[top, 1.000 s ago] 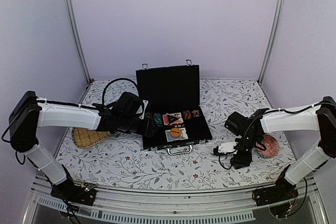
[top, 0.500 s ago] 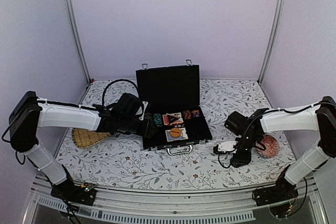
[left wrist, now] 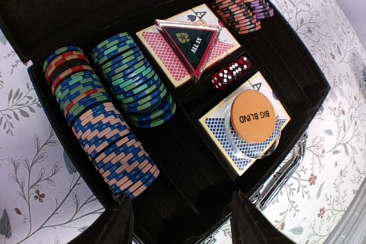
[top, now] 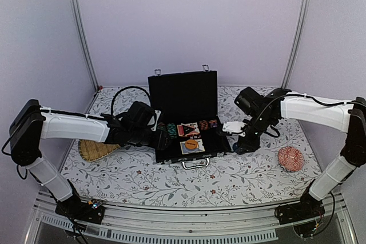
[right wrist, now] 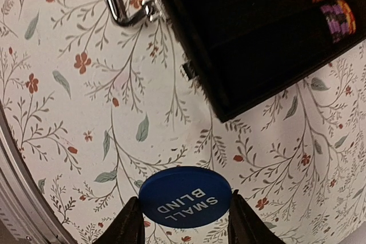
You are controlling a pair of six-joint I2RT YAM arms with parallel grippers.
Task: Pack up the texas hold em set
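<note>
The black case lies open, its lid upright. Inside the case are rows of chips, a red-backed deck under an "ALL IN" triangle, red dice and a blue-backed deck under an orange "BIG BLIND" disc. My left gripper hangs open over the case's front left slots, holding nothing. My right gripper is shut on a blue "SMALL BLIND" disc, above the cloth just off the case's front right corner.
A woven straw tray lies left of the case, partly under my left arm. A red patterned bowl sits at the right. The case's silver handle sticks out toward the table's front edge.
My right arm has swung up and left from beside the red bowl to the case's right front corner, its jaws closing on the blue disc. The left arm has not moved.
</note>
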